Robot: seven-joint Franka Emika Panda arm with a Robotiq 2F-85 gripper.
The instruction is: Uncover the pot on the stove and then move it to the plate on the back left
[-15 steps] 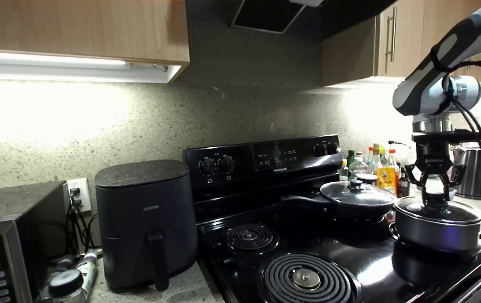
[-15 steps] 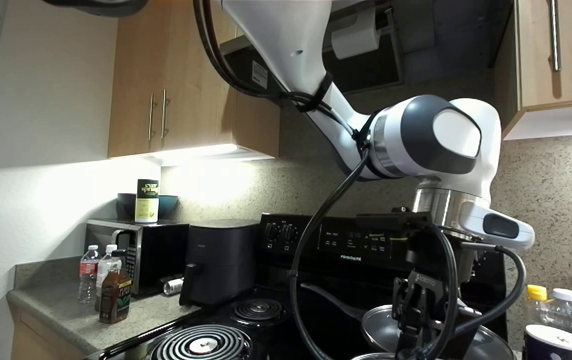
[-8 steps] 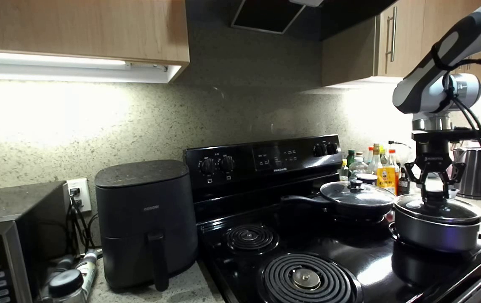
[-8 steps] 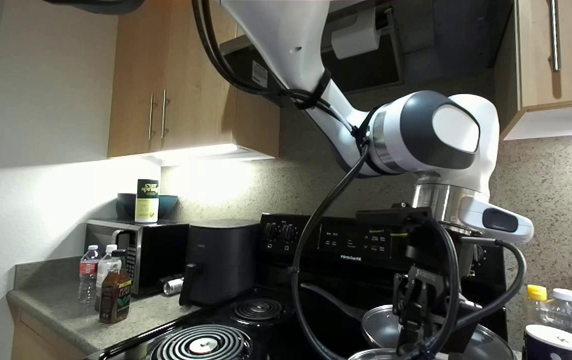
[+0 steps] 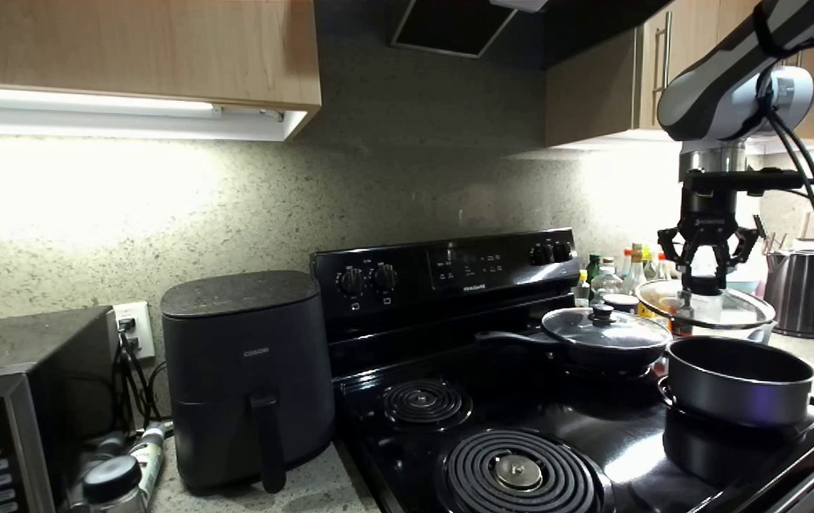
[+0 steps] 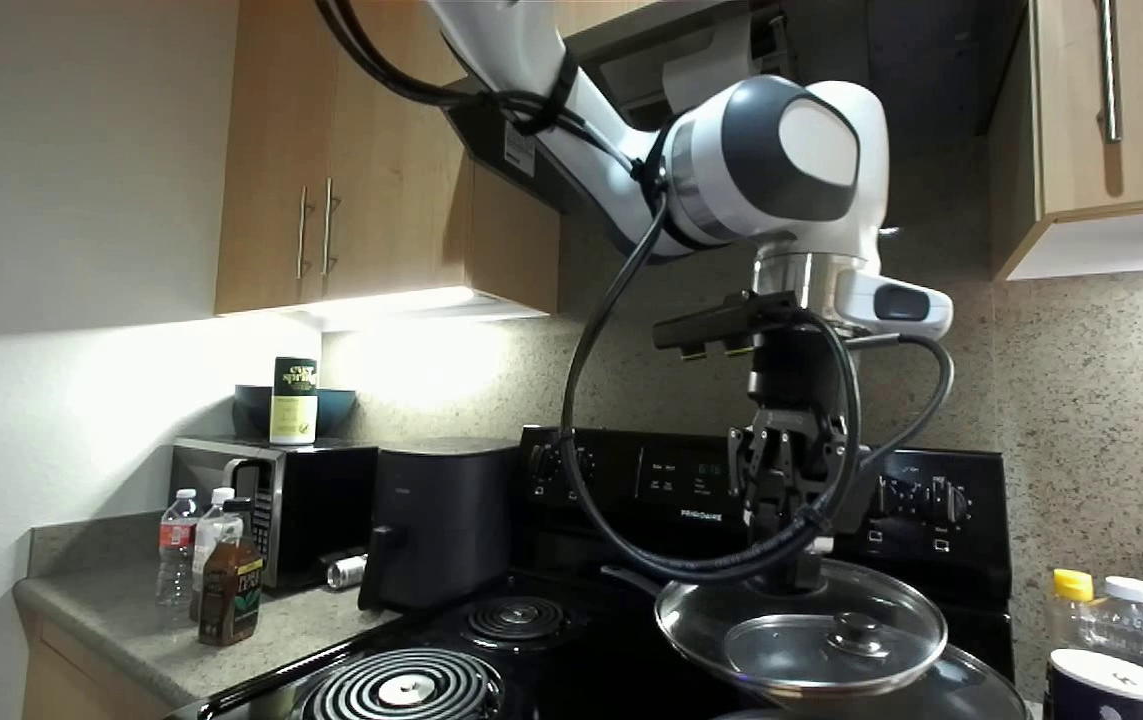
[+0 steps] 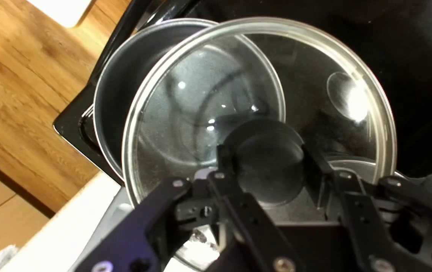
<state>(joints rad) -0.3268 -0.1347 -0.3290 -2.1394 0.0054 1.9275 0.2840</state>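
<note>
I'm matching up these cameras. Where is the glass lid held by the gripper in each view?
In an exterior view: the glass lid at right, just above the open pot.
In an exterior view: the glass lid low, right of centre, in front of the covered pan.
In the wrist view: the glass lid large across the middle, overlapping the open pot.
Shared landmark in all three: the gripper, holding the glass lid.
</note>
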